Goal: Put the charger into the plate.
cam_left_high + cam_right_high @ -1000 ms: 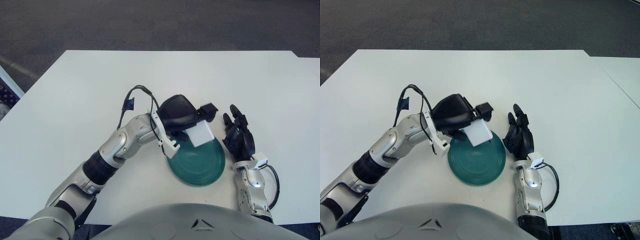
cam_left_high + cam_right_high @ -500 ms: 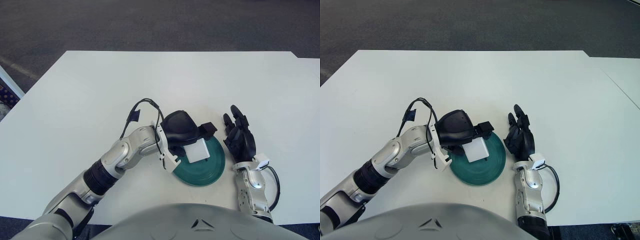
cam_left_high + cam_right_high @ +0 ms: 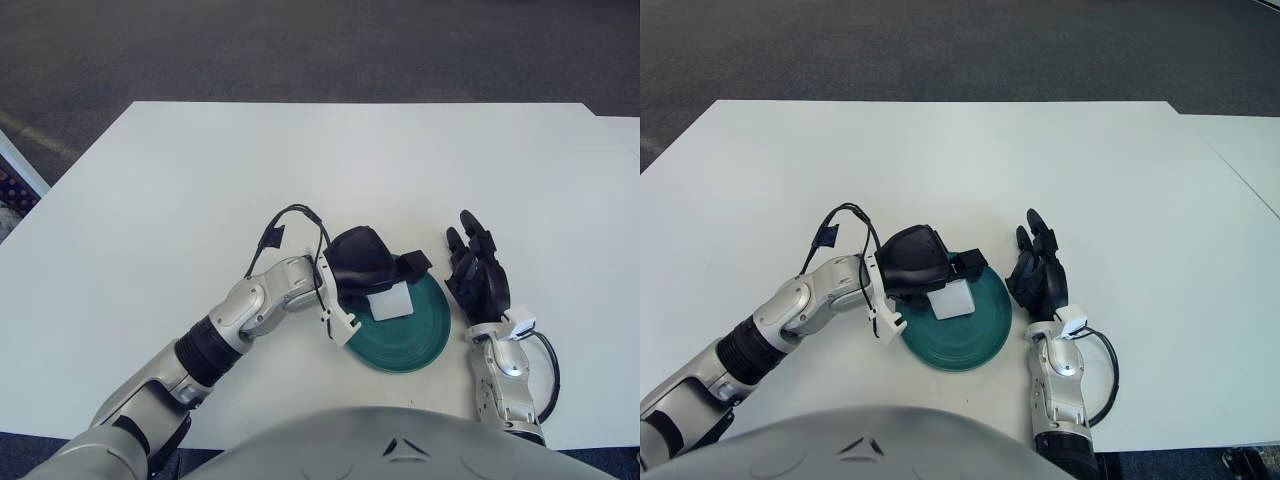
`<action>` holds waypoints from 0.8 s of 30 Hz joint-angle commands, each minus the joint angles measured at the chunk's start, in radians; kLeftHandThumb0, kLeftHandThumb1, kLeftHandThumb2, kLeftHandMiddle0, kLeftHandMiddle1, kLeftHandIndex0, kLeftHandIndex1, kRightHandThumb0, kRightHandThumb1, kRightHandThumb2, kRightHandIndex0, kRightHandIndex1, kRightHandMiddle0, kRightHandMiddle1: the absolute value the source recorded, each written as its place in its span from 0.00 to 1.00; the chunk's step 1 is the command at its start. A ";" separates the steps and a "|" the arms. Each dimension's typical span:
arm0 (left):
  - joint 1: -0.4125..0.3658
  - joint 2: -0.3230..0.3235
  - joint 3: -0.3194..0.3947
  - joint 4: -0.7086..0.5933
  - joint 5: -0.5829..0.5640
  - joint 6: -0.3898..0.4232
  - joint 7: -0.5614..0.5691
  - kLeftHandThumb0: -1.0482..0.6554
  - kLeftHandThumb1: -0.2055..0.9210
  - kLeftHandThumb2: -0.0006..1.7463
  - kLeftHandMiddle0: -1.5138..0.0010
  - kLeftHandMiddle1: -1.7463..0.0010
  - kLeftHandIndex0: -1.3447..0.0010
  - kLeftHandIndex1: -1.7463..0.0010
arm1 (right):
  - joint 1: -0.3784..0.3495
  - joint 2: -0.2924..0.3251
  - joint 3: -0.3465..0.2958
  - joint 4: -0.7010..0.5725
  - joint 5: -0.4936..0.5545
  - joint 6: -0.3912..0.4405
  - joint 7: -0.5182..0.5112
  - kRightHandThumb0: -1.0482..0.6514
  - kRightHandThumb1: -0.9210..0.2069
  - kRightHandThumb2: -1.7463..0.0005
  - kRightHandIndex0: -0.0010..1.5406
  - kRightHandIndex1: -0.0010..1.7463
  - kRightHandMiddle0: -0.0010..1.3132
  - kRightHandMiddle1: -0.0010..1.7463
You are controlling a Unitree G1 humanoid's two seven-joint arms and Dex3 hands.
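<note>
Charger (image 3: 388, 303): white block, low over the left-centre of the plate (image 3: 405, 335), w/ its upper edge tucked under the left hand (image 3: 362, 268); whether it already touches the plate floor cannot be told from either eye view. Left hand: fingers curled over the charger's top, i.e. closed on it, one dark finger (image 3: 415, 263) sticking out toward the right above the far rim. Risks, as judged from this pose: (1) if the hand lets go while the charger is tilted or not seated, it may tip on an edge and slide toward the shallow near-left rim, ending half on the desk (image 3: 180, 180); (2) hand and wrist bracket sit right at the plate's left edge, so a sideways pull-out could nudge or drag the plate, which looks light; (3) a finger catching on the charger during lift-off could carry it back out. Safest guess: open fully, then rise straight up. Plate: green, round, shallow; holds nothing but the charger. Right hand (image 3: 480, 280): idle, fingers spread and empty, just beside the plate's right rim, apart from it.
</note>
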 commanded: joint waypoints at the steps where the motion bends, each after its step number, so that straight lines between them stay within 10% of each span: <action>1: 0.002 0.014 -0.017 0.036 0.020 -0.002 -0.022 0.34 0.52 0.71 0.23 0.00 0.58 0.00 | 0.075 0.010 0.003 0.092 -0.019 0.089 -0.027 0.10 0.00 0.43 0.09 0.01 0.00 0.16; 15: 0.020 0.015 -0.004 0.105 -0.010 -0.060 0.104 0.34 0.50 0.72 0.22 0.00 0.57 0.00 | 0.082 0.006 0.019 0.068 -0.054 0.103 -0.044 0.09 0.00 0.44 0.09 0.00 0.00 0.15; 19: 0.015 0.017 -0.001 0.118 -0.012 -0.070 0.124 0.22 0.77 0.51 0.26 0.00 0.68 0.00 | 0.081 0.008 0.019 0.068 -0.038 0.109 -0.037 0.09 0.00 0.44 0.08 0.00 0.00 0.14; 24: 0.016 0.017 0.002 0.117 -0.028 -0.054 0.089 0.04 0.97 0.44 0.67 0.10 0.89 0.09 | 0.078 0.011 0.017 0.069 0.002 0.119 -0.013 0.10 0.00 0.45 0.06 0.00 0.00 0.14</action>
